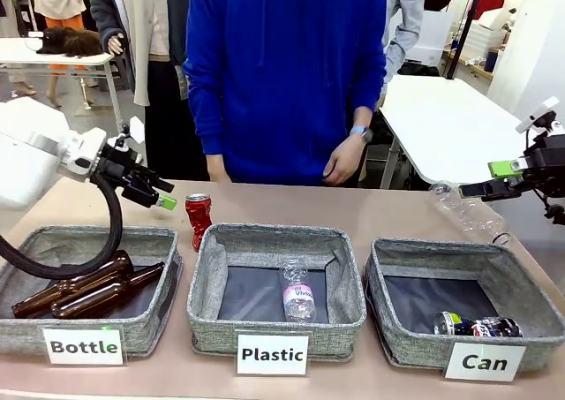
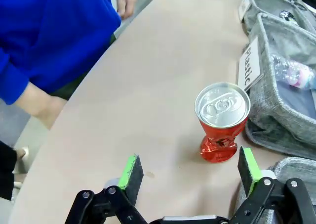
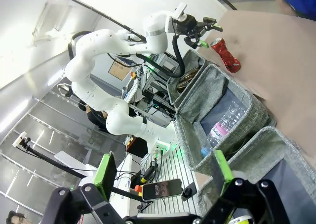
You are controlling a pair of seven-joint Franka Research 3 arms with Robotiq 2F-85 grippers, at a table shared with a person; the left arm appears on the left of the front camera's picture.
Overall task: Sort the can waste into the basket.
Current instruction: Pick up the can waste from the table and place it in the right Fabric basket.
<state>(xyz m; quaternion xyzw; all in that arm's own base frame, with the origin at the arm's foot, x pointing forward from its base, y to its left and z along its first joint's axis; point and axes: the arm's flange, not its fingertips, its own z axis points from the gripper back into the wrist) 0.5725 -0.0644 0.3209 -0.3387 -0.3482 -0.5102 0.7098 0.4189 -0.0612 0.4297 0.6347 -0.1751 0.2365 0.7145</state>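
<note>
The red dented can [image 1: 199, 219] stands upright on the table behind the left corner of the Plastic bin. My left gripper [image 1: 168, 195] hovers open just left of it. In the left wrist view the red can [image 2: 222, 122] sits ahead, nearer the right finger, with my left gripper [image 2: 190, 169] spread wide and empty. The dark printed can [image 1: 477, 327] lies inside the grey "Can" basket [image 1: 415, 356] at the right. My right gripper [image 1: 481, 181] hangs open above the table's right end, behind that basket; its fingers [image 3: 106, 169] are apart and hold nothing.
The "Plastic" bin [image 1: 207, 285] holds a clear bottle [image 1: 298, 291]. The "Bottle" bin [image 1: 168, 298] holds brown glass bottles [image 1: 79, 290]. Another clear bottle [image 1: 463, 207] lies on the table under my right gripper. A person in a blue top [image 1: 282, 73] stands at the far edge.
</note>
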